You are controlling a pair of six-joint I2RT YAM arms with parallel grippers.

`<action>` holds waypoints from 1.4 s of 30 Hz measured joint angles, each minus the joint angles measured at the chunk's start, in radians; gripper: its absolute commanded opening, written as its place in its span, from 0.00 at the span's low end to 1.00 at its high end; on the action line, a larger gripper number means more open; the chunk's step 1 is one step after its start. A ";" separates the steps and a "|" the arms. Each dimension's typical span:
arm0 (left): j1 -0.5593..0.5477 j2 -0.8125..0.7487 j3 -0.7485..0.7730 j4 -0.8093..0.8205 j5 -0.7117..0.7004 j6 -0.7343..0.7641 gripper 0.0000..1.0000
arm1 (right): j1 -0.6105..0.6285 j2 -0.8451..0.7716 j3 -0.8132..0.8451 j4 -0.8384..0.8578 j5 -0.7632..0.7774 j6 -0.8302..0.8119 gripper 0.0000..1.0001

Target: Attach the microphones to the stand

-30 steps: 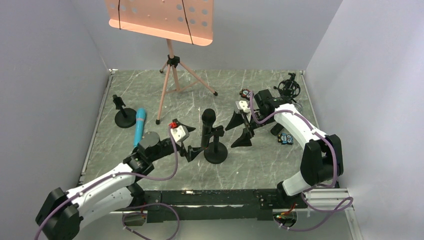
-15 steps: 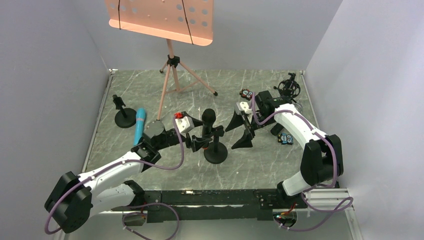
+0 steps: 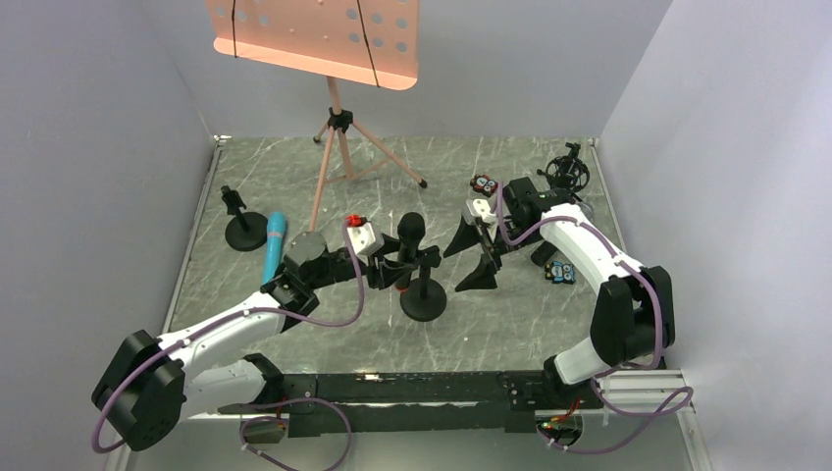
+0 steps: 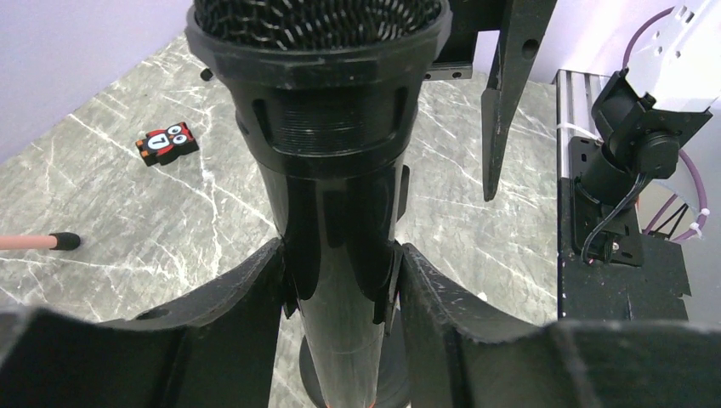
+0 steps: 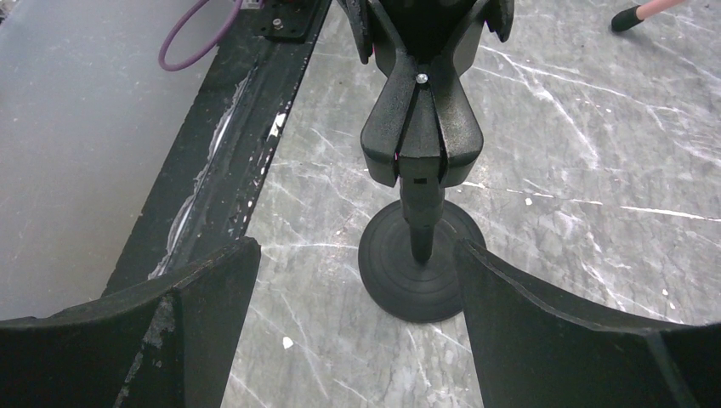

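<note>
Pinching black mesh-head microphone (image 4: 332, 195) in left end effector (image 4: 340, 263) — likely seating it upright in stand (image 5: 421, 272), midway between worktop's (image 3: 510, 324) side edges; holding right end effector (image 5: 355, 251) spread.

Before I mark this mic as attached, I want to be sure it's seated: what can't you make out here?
- Whether the black microphone sits in the stand clip: fingers of the left gripper cover the joint in the left wrist view; the right wrist view's top edge cuts the clip's mouth.
- Whether those fingers press or only flank it: unclear, left wrist view.
- Near end of the cyan microphone: top view, left arm covers it.
</note>
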 measured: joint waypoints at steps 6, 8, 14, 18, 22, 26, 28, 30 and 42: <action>0.000 0.002 0.011 -0.021 0.000 0.002 0.51 | -0.005 -0.003 0.000 -0.001 0.000 -0.003 0.90; 0.000 0.002 0.011 -0.022 0.000 0.002 0.57 | -0.005 -0.003 0.000 -0.003 0.000 -0.005 0.90; 0.000 0.002 0.013 -0.033 0.000 0.002 0.55 | -0.005 -0.003 0.000 -0.008 0.000 -0.007 0.90; 0.000 0.002 0.013 -0.040 0.000 0.000 0.29 | -0.006 -0.003 0.000 -0.011 0.000 -0.010 0.90; 0.000 0.002 0.013 -0.040 0.000 -0.001 0.09 | -0.008 -0.003 0.000 -0.011 0.000 -0.013 0.90; 0.000 -0.010 0.013 -0.053 -0.006 -0.002 0.04 | -0.011 -0.003 0.000 -0.012 0.000 -0.014 0.90; 0.000 -0.027 0.013 -0.076 -0.025 -0.003 0.00 | -0.012 -0.003 0.000 -0.013 0.000 -0.014 0.90; 0.001 -0.055 0.014 -0.117 -0.059 -0.002 0.00 | -0.013 -0.003 0.000 -0.014 0.000 -0.015 0.90; 0.179 -0.107 0.095 -0.283 -0.294 0.011 0.00 | -0.015 -0.003 0.000 -0.018 0.000 -0.018 0.90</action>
